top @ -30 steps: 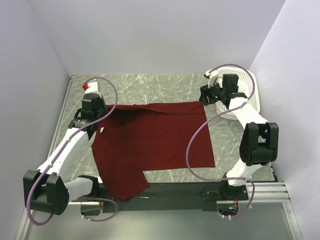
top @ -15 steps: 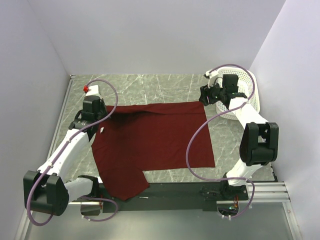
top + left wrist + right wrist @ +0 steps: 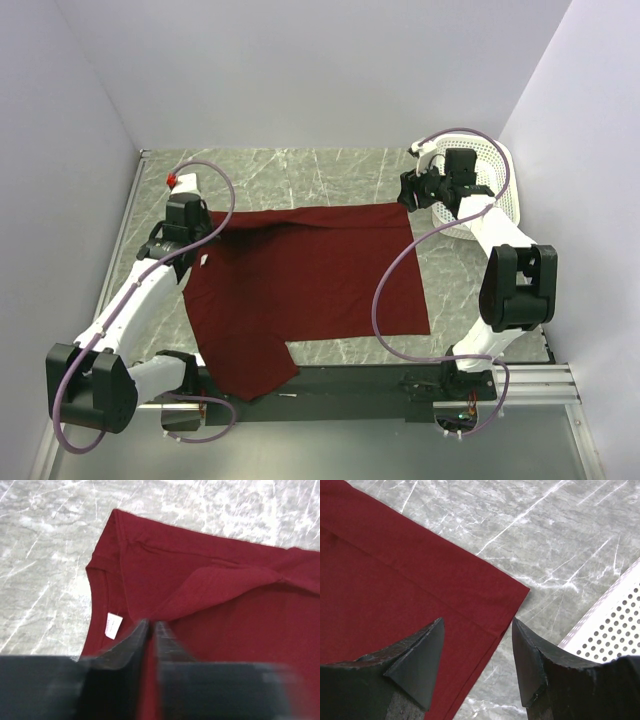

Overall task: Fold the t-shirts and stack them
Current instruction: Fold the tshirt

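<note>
A dark red t-shirt (image 3: 310, 280) lies spread on the marble table, one sleeve hanging toward the near edge. Its white tag (image 3: 114, 626) shows at the neck. My left gripper (image 3: 205, 232) sits at the shirt's far left corner by the collar. In the left wrist view its jaws (image 3: 151, 625) stand almost together, with a thin strip of red cloth (image 3: 225, 620) between them and a raised fold running up to their tips. My right gripper (image 3: 408, 190) hovers open over the shirt's far right corner (image 3: 395, 570), its fingertips (image 3: 477, 630) apart and holding nothing.
A white perforated basket (image 3: 495, 180) stands at the far right, just beyond the right gripper, and its rim (image 3: 615, 625) shows in the right wrist view. White walls close in the table on three sides. A dark rail runs along the near edge.
The left wrist has shifted a little toward the near side, with the cloth fold still at its jaws. The right arm has not moved.
</note>
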